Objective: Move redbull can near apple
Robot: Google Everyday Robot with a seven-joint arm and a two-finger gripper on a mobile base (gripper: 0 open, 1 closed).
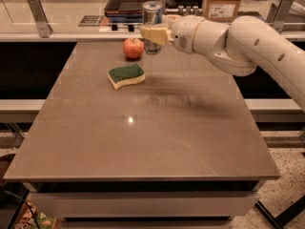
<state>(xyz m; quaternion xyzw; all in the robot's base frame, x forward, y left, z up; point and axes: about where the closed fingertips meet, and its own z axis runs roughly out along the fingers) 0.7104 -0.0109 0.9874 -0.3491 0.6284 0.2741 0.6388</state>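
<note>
The redbull can [152, 13] is a slim silver can with a silver top, upright at the far edge of the table. My gripper [152, 34] reaches in from the right and is shut on the can's middle, its cream finger [155, 34] lying across the front of the can. The apple [133, 47], red with a yellowish blush, sits on the table just left of the can, a small gap between them. I cannot tell whether the can's base touches the table.
A green and yellow sponge [126, 75] lies in front of the apple. The brown table [152, 137] stretches toward me. Behind it a counter holds a dark tray [131, 1] and a cardboard box [223, 1]. My white arm [238, 42] spans the right rear.
</note>
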